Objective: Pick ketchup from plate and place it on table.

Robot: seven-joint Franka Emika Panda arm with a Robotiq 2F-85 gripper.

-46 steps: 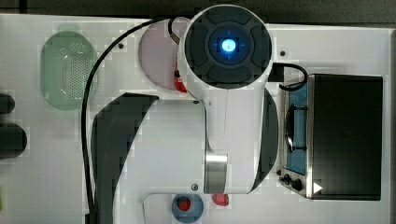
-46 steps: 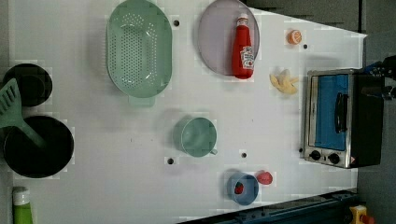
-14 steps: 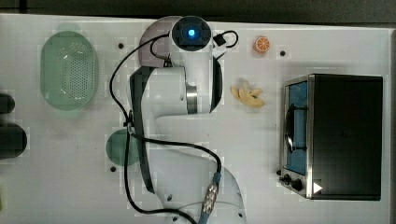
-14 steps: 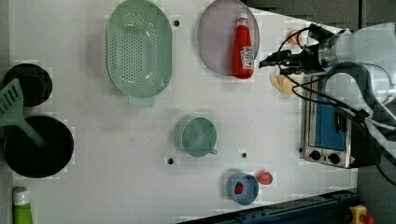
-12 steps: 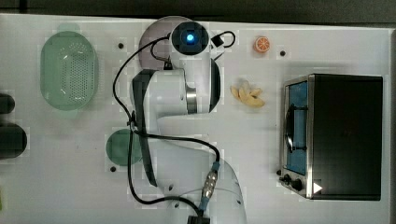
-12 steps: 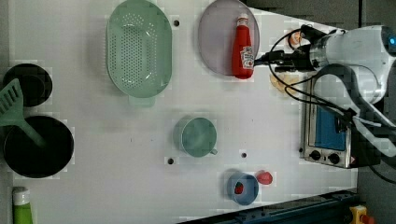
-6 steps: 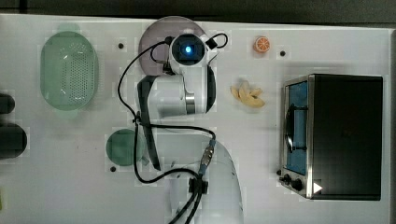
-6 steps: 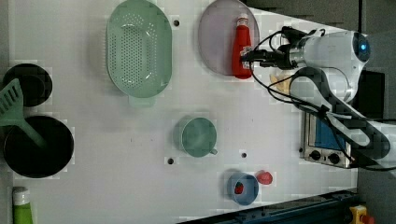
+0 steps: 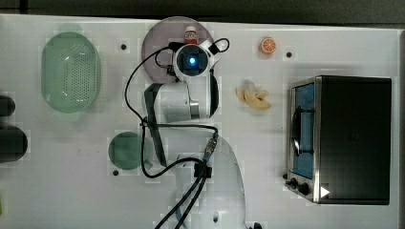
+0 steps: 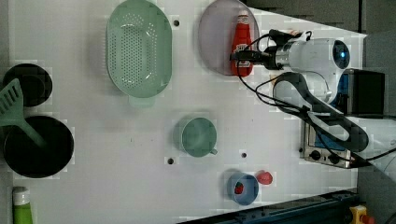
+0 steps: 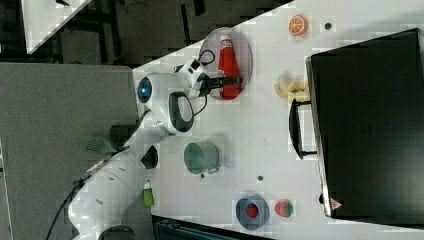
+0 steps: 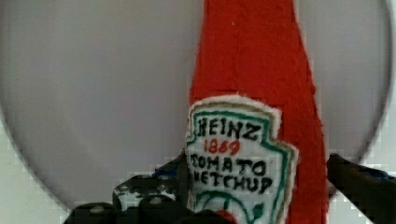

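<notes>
A: Where's the ketchup [image 10: 242,43]?

B: Lying flat on the plate [image 10: 214,32], cap toward the left view's top, near the plate's right edge as the left view shows it. In the wrist view the label faces up and the body looks soft, like felt or plush.

A: And the gripper [image 10: 242,57]?

B: Down over the lower half of the bottle, fingers spread wide. One dark finger [image 12: 359,179] sits on one side of the body and the other on the opposite side, so the bottle lies between them. Nothing is pinched yet.

A: So what could go wrong?

B: A few things, I'd guess. The body is soft, so a squeeze may crush it and the hold may turn out weaker than it looks. The grip is low on the bottle, so the cap end might droop or swing on the lift. If the fingers go too low they could scrape the plate or drag it across the table [image 10: 280,140].

A: And the drop-off?

B: There's free white table beside the plate, but the banana pieces [image 9: 253,97] and the toaster oven [image 9: 341,138] lie toward the top view's right, so it should steer clear of those
</notes>
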